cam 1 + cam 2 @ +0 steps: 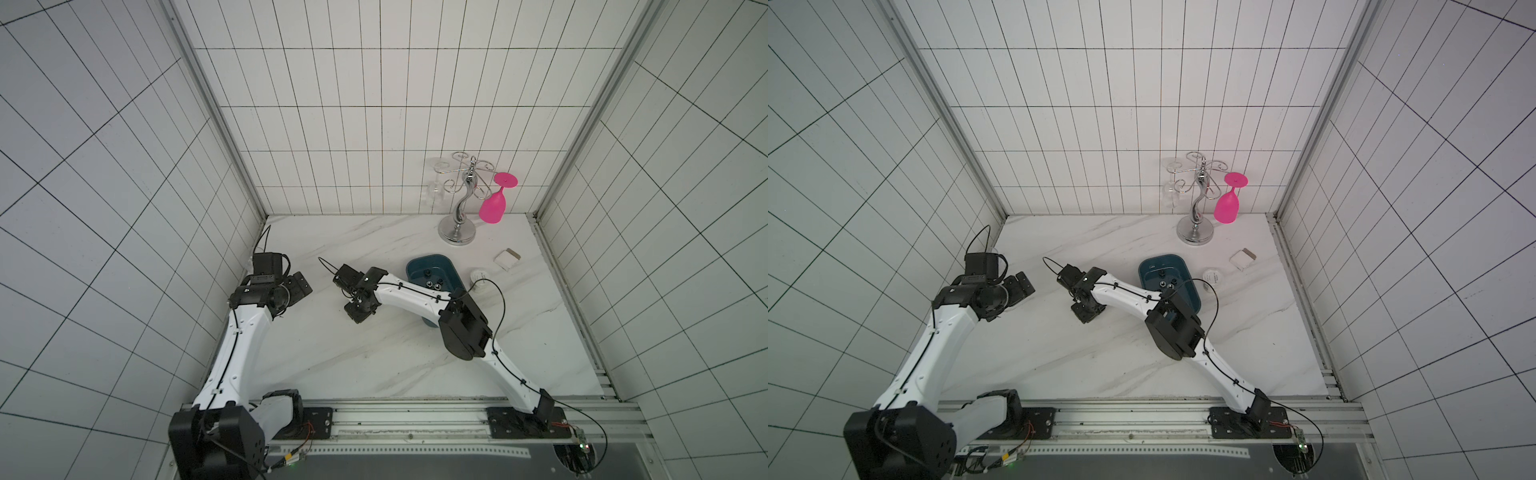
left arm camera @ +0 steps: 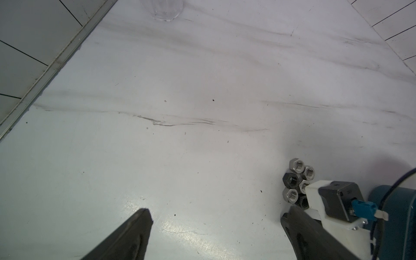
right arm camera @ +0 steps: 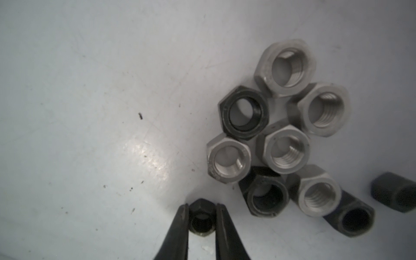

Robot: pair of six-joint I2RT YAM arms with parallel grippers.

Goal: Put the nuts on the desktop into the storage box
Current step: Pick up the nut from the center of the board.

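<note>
One white marble bench (image 1: 374, 357) is carrying everything, and two arms are reaching over it. One dark teal storage box (image 1: 417, 266) is lying a little toward 2 o'clock from the bench centre. At least three nuts (image 1: 433, 284) are lying inside it, some dark, some silver; a surer count I cannot give. One chrome stand (image 1: 457, 232) is standing at 1 o'clock on the bench, with one pink goblet (image 1: 493, 208) hanging from it. One white block (image 1: 507, 258) is lying at 2 o'clock from the box, and one round white jar (image 1: 480, 275) is sitting just beside the box at 3 o'clock.

The left end effector (image 2: 217, 211) is hovering near the 9 o'clock side, its two fingers standing well apart and gripping nothing. The right end effector (image 3: 202, 211) is pointing down at 8 o'clock from the box and is clamping one black nut (image 3: 201, 221) between its two fingers. Near it, nine loose nuts (image 3: 286, 153) are lying on the bench: five silver and four black, most of them touching in one cluster.
</note>
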